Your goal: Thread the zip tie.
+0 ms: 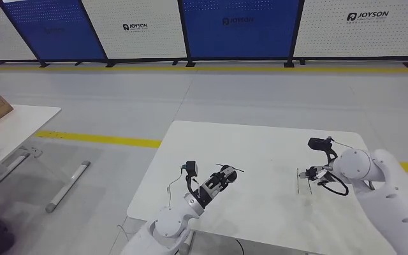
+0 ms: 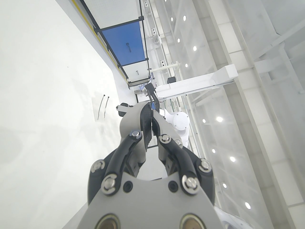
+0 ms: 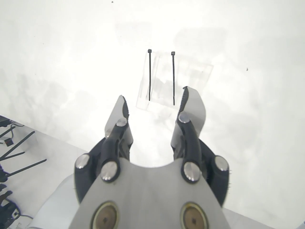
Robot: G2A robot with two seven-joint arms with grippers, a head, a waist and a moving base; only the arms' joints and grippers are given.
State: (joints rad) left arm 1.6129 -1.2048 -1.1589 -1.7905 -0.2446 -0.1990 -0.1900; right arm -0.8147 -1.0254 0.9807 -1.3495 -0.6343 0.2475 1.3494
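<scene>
While the left gripper (image 2: pixel 151 114) pinches one zip tie (image 2: pixel 150 95), the right gripper (image 3: pixel 153 98) hangs spread — two more zip ties (image 3: pixel 149 75) lie just ahead of its fingertips, on a clear holder (image 3: pixel 197 72) on the surface (image 3: pixel 71 36).

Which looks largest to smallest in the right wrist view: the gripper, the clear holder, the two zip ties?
1. right gripper, though it is nearest the camera, so its true size is unsure.
2. clear holder.
3. zip ties: the two look alike, so they are unranked.
</scene>
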